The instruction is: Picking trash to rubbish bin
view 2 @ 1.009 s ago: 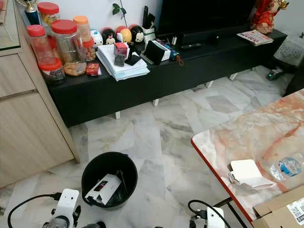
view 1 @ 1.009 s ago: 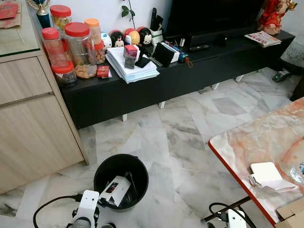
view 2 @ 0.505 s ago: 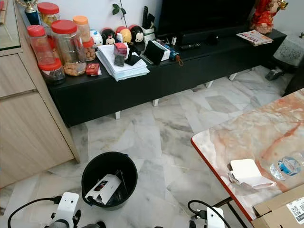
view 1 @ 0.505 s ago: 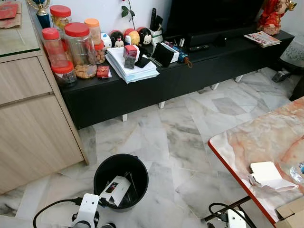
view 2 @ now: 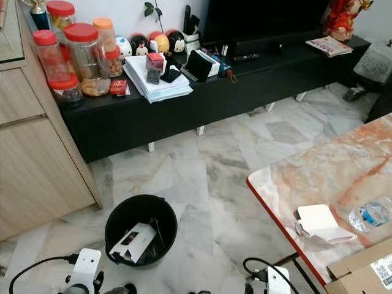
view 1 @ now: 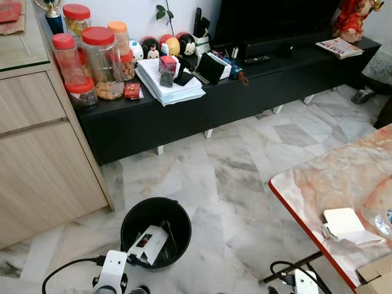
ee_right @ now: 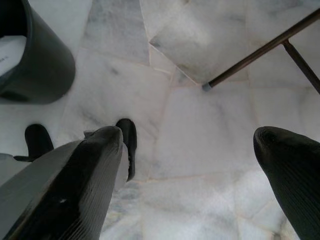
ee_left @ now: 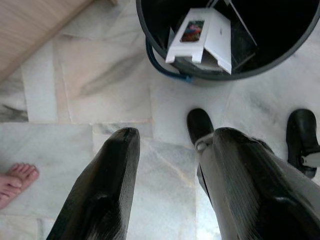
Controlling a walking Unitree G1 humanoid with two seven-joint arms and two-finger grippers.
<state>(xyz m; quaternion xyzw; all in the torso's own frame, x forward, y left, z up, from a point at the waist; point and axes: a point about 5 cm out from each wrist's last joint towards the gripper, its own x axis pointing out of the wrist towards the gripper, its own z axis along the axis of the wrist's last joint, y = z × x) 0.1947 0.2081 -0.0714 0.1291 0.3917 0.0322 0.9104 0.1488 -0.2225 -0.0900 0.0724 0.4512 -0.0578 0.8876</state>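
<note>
A black rubbish bin stands on the marble floor just in front of me, with a white carton lying inside it. In the left wrist view the bin's rim and the carton sit just beyond my left gripper, which hangs open and empty above the floor. My right gripper also hangs open and empty over bare tiles, beside the bin wall. On the marble table at the right lie a white folded packet and a plastic bottle.
A long black TV console with jars, a paper stack and small items runs along the back. A wooden cabinet stands at the left. A cardboard box sits on the table corner. A person's bare foot is beside me, and a table leg nearby.
The whole picture has shifted up very slightly, so the camera moved. The left wrist sits a little lower in view. Nothing else differs.
</note>
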